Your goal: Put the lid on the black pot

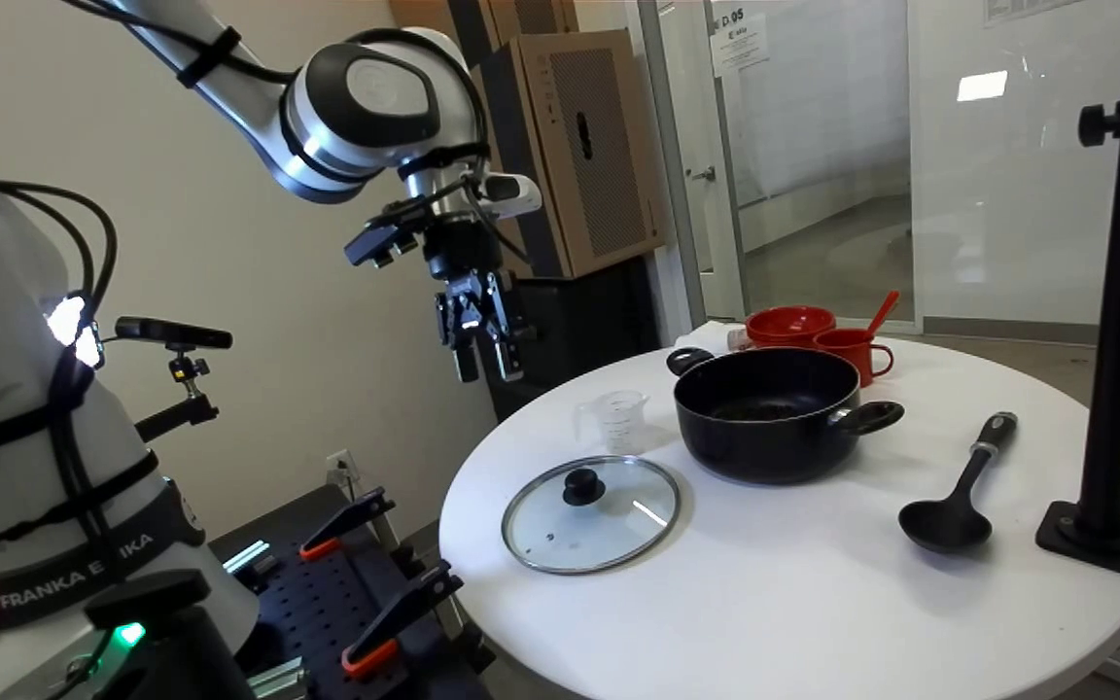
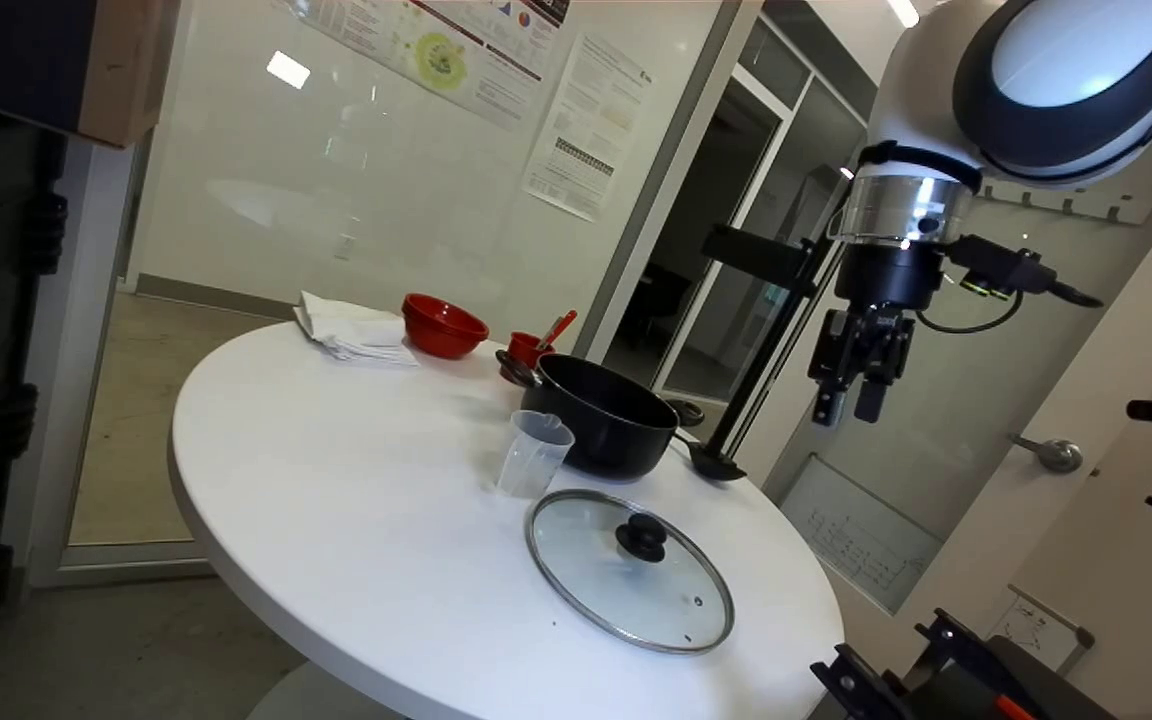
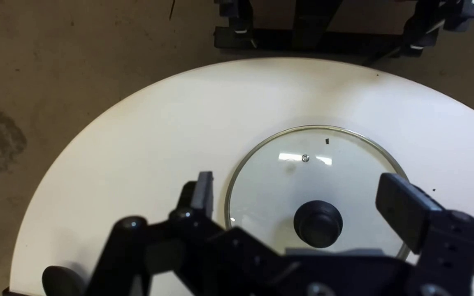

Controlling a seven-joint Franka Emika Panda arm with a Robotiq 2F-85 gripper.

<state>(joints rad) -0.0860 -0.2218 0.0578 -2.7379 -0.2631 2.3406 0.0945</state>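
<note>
The lid, clear glass with a metal rim and dark knob, lies flat on the white table, knob up, in both exterior views (image 1: 575,535) (image 2: 616,590) and the wrist view (image 3: 276,181). The black pot stands upright and uncovered behind the lid in both exterior views (image 1: 764,449) (image 2: 591,425); its inside looks empty. In the wrist view the pot does not show. My gripper is open and empty, well above the table in both exterior views (image 1: 488,365) (image 2: 848,405). In the wrist view its fingers (image 3: 296,193) are spread, with the lid's knob far below between them.
A clear measuring jug (image 1: 620,423) stands between lid and pot, close to both. A black ladle (image 1: 949,520) lies beside the pot, near a black pole (image 1: 1109,389). Behind the pot are red bowls (image 2: 443,328), a red mug (image 1: 844,345) and a white cloth (image 2: 356,328).
</note>
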